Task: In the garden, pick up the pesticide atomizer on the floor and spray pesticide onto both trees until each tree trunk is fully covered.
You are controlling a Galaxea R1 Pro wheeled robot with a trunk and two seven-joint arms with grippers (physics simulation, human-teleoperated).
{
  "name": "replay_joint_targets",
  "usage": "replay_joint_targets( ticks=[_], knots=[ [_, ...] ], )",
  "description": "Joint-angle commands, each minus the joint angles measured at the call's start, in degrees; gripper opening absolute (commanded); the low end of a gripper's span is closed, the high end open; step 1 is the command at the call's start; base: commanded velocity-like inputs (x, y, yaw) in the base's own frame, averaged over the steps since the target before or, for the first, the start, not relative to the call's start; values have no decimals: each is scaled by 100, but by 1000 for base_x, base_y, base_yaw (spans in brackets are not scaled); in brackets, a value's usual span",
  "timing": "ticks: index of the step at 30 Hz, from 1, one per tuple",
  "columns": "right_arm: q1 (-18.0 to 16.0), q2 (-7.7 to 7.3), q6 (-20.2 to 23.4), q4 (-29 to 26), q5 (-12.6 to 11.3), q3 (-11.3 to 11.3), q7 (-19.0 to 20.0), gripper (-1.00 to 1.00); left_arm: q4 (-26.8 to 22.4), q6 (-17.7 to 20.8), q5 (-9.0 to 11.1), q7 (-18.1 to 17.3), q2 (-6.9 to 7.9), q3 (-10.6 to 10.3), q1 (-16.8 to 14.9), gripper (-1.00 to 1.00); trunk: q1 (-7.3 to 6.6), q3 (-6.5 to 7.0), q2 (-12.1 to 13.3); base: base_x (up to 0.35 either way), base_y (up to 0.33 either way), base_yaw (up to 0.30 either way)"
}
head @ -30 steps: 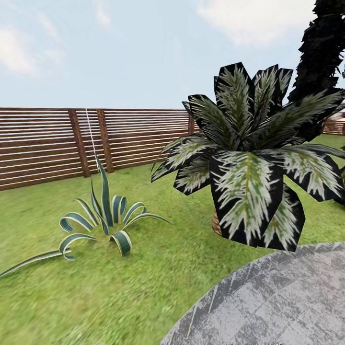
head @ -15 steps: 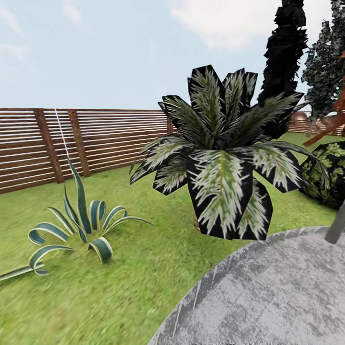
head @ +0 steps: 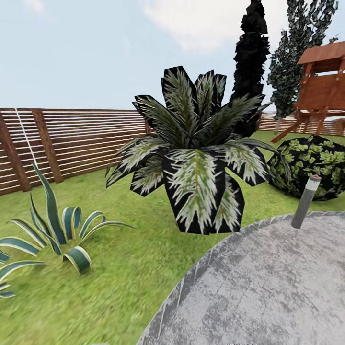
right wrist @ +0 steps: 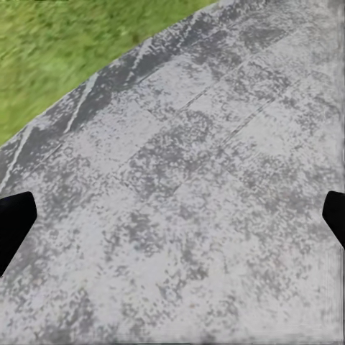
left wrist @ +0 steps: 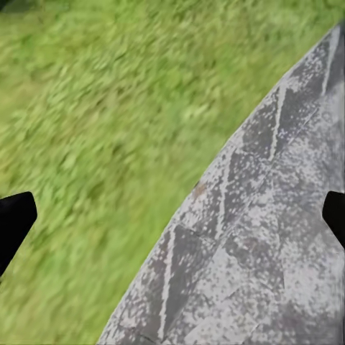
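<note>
— Where's the sprayer?

— Can't find it yet. I've got the striped plant (head: 199,158), fence (head: 72,139) and grey paving (head: 268,287) ahead.

— Grippers?

— Left gripper (left wrist: 172,215) and right gripper (right wrist: 172,215) both spread wide, empty, hanging over paving. I'd pan slowly, scanning the grass (head: 120,268) low.

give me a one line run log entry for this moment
phase: in transit, searching | left gripper: open, empty, over lawn and paving edge | right gripper: open, empty, over grey stone paving | ahead: striped-leaf plant, fence
</note>
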Motion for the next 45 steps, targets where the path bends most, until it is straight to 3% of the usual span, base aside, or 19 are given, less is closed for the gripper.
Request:
replay_joint_targets(
  ticks=[1, 21, 45],
  knots=[
    [-5, 3, -19, 5, -14, 3, 0, 100, -64, -17, 8, -5, -1, 12, -4, 100, 0, -6, -3, 0, 0, -300],
    [-5, 2, -20, 3, -10, -10, 3, 100, -80, -17, 4, -5, 73, 36, 21, 100, 0, -6, -3, -134, 174, -300],
    [-4, 0, -20, 12, 1, -11, -8, 100, 71, -17, 10, 2, 67, 35, 27, 100, 0, -6, -3, -5, 8, -300]
  ],
)
